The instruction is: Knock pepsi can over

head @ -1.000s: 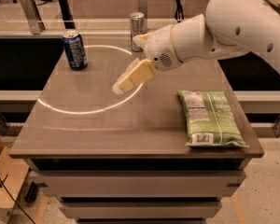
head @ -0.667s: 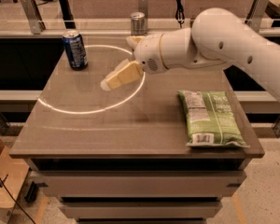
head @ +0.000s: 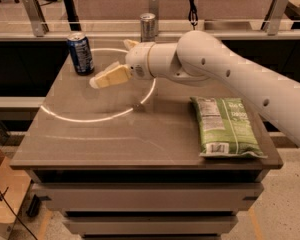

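Note:
The pepsi can [head: 80, 53], dark blue with white lettering and a silver top, stands upright at the table's back left corner. My gripper [head: 101, 79] reaches in from the right at the end of the white arm. It hangs just above the table, a short way to the right of and in front of the can, not touching it. It holds nothing that I can see.
A slimmer silver-grey can [head: 148, 27] stands at the table's back edge, behind my wrist. A green snack bag [head: 226, 126] lies flat at the front right. A bright ring of light [head: 97, 115] marks the brown tabletop [head: 115, 144]. A railing runs behind the table.
My gripper has moved left and towards the back, closing on the pepsi can. The can, the silver can and the bag have not moved.

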### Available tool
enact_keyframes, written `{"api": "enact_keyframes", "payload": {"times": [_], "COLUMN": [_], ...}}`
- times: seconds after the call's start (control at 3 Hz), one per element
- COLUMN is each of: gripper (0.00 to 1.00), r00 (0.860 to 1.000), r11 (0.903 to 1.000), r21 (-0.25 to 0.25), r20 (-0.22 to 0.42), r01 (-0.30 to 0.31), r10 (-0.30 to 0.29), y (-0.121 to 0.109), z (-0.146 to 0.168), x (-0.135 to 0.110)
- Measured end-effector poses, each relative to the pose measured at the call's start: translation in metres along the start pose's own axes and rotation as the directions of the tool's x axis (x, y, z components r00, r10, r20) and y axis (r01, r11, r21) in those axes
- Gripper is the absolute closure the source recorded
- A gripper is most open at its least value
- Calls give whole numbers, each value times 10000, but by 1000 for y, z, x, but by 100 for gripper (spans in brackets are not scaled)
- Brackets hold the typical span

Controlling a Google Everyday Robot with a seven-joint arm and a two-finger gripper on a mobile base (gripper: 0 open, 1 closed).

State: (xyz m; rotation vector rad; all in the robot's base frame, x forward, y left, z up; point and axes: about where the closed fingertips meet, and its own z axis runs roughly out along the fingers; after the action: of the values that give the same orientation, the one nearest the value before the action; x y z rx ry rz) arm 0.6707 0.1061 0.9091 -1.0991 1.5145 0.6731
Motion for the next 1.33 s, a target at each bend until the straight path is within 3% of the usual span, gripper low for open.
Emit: {"api": "enact_keyframes", "payload": {"times": [0.33,1.33], "gripper": [0,0], "r00": [9996,9982], "r11": [9997,9981], "r21": [122,-236], "r20": [183,191], "r01": [-224,-565], "r10": [221,569], "y": [-13,-29], "z": [34,115], "x": [4,7]}}
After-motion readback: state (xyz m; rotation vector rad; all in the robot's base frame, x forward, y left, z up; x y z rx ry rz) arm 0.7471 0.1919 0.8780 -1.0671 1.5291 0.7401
